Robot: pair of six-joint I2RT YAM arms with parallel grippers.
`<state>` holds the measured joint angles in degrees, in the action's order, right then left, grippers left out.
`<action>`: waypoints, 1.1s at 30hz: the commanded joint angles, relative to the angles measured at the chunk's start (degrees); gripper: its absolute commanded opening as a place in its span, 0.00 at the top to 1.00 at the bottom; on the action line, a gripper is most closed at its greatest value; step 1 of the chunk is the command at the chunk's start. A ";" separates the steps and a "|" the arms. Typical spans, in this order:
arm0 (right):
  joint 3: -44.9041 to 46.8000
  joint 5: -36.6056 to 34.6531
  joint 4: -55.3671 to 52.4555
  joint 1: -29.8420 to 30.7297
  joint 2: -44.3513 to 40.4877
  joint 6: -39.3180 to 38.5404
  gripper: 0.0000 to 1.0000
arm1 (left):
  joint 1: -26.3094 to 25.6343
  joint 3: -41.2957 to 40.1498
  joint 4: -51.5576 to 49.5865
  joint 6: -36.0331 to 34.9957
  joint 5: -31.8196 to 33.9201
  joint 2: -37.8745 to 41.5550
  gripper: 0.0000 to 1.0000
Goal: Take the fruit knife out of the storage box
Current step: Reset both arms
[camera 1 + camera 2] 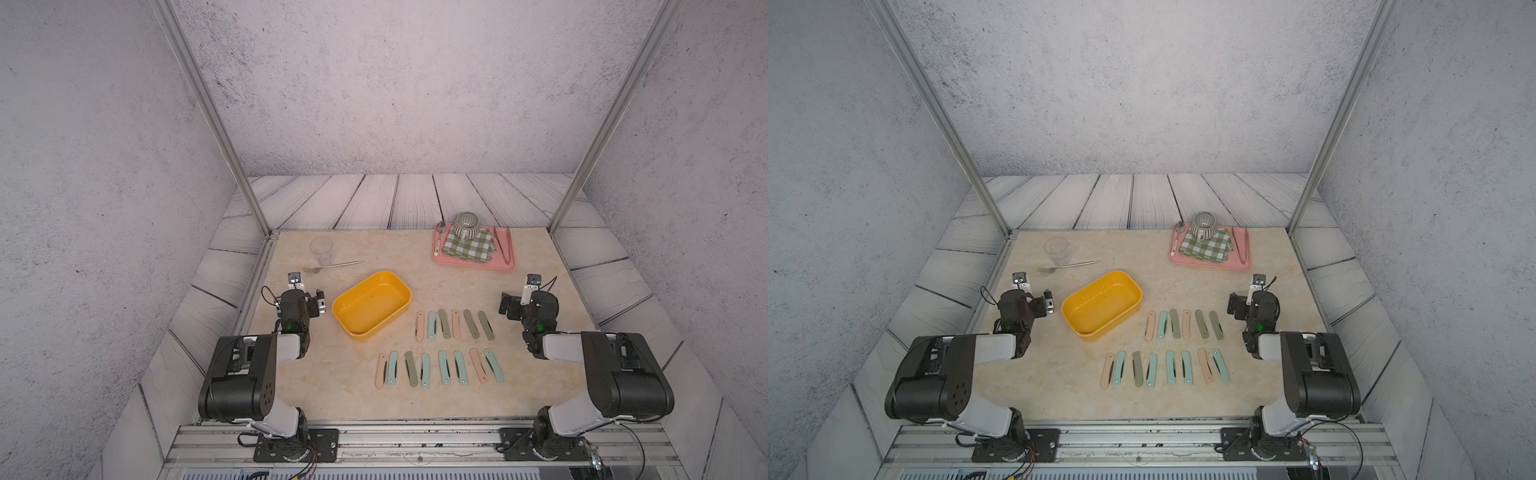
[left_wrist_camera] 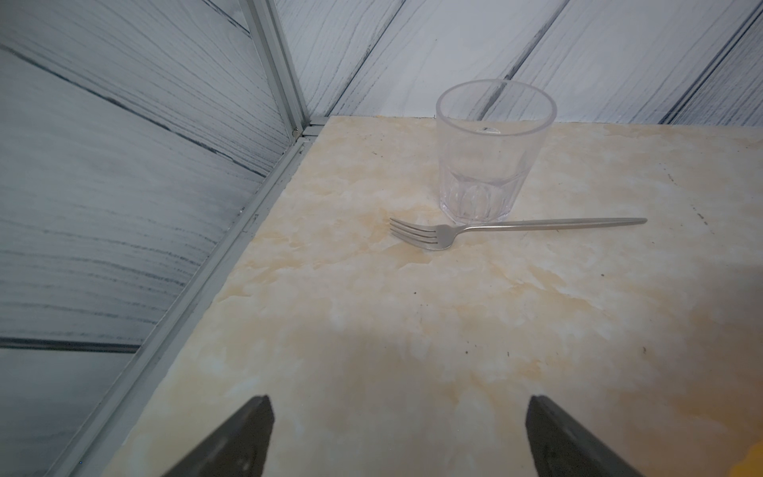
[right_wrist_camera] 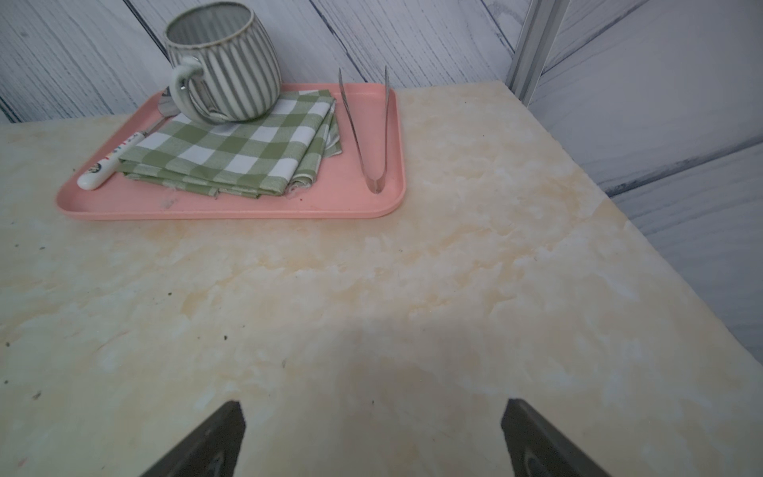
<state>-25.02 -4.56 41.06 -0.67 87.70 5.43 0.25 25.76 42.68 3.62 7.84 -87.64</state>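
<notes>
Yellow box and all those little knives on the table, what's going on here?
Nothing is being handled right now. The storage box sits empty on the table, and the fruit knives, folded shut, lie outside it in two neat rows on the tabletop. The left gripper and right gripper are both open, holding nothing, each parked at its own side of the table. By the look of it, the box has been fully emptied.

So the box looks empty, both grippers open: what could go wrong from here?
Any further reach by the right gripper could scatter the fruit knives, which lie close together in two rows beside the storage box. The left gripper faces the glass and fork; a forward swing might tip the glass.
</notes>
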 commanded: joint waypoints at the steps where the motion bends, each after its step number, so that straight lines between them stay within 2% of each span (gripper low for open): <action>1: -0.74 -0.51 1.12 0.32 -0.17 -0.86 0.01 | -0.08 0.45 0.58 -0.57 -0.21 0.01 0.01; 33: -1.95 0.87 -0.88 1.08 0.18 -2.70 0.01 | -0.09 0.51 0.44 -0.57 -0.22 0.01 0.01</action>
<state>-26.63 -4.40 40.56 0.10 87.74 3.16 0.25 25.76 42.68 3.42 7.84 -87.64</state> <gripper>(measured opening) 0.989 0.987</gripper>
